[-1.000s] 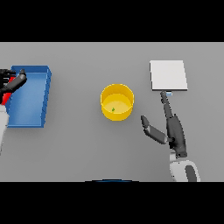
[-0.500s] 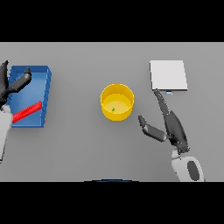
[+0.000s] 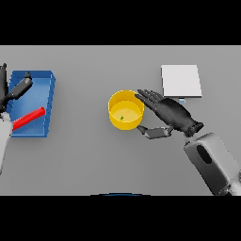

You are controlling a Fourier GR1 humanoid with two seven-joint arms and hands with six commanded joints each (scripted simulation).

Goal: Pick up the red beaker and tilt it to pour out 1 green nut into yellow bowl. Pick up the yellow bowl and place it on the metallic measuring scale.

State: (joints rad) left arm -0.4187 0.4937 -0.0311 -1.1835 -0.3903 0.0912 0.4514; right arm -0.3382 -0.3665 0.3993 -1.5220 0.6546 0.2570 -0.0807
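A yellow bowl (image 3: 125, 109) stands upright mid-table with one small green nut (image 3: 122, 117) inside. My right hand (image 3: 168, 113) is open right beside the bowl's right rim, fingers stretched toward its far edge and thumb reaching under its near side. The red beaker (image 3: 28, 118) lies on its side in the blue tray (image 3: 45, 92) at far left. My left hand (image 3: 15, 90) hovers open above that tray's left part. The metallic scale (image 3: 181, 81) is a pale square plate at the back right.
Bare grey tabletop lies between the blue tray and the bowl, and in front of the bowl. The scale sits just behind my right forearm (image 3: 212, 161).
My right hand swung left and forward from beside the scale to the bowl's right rim. The red beaker left my left hand and now lies in the tray; that hand opened.
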